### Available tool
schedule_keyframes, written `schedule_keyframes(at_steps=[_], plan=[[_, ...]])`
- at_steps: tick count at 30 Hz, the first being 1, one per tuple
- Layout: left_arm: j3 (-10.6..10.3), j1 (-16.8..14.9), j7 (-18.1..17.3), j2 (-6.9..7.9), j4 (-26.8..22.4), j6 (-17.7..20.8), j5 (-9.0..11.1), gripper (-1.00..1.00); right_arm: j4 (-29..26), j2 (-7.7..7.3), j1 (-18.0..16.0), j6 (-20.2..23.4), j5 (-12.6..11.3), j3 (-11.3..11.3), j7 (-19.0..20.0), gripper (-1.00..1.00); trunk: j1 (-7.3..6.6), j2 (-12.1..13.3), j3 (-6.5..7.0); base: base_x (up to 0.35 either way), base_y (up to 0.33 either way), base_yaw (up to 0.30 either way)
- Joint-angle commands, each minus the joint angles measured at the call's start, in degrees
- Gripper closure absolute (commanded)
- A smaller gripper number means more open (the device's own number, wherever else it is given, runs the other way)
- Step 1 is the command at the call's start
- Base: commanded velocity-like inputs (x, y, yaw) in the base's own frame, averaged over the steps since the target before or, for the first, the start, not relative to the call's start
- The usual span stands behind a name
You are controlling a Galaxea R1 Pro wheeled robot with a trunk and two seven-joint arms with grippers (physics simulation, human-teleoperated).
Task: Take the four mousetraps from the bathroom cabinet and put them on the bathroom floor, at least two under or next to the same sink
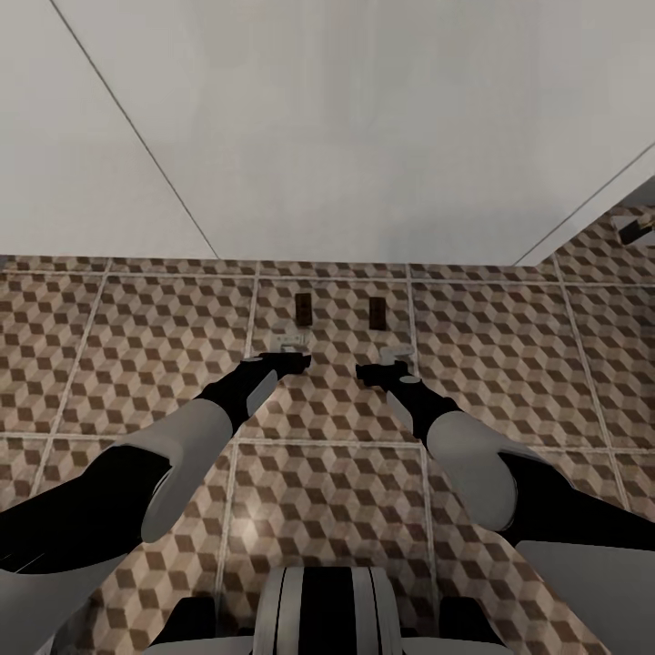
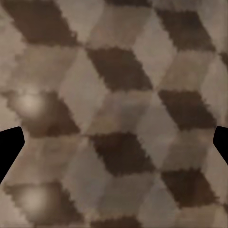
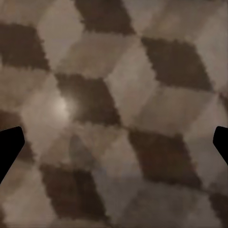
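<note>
Two mousetraps (image 1: 303, 308) lie on the cube-patterned bathroom floor (image 1: 136, 346) just beyond the left end effector (image 1: 284, 360) and right end effector (image 1: 382, 371), both spread wide and empty; two seemingly remain.

Two small dark mousetraps (image 1: 304, 308) (image 1: 377, 312), seemingly flat, lie side by side on the cube-patterned bathroom floor (image 1: 155, 337).

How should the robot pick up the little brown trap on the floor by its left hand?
Best guess: come straight down from above and pinch the left mousetrap across its narrow width, on the long edges. It lies flat on the bathroom floor, so only the top is open.
</note>
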Motion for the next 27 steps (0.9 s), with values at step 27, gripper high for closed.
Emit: schedule_keyframes(at_steps=[27], plan=[[-0.12,2.29,0.35,1.23,1.85,0.44,0.51,-1.0,1.27,-0.74,2.2,1.46,0.96,-0.41,-0.2,-1.0,-0.04,0.0,0.19,-0.002,0.0,0.0]])
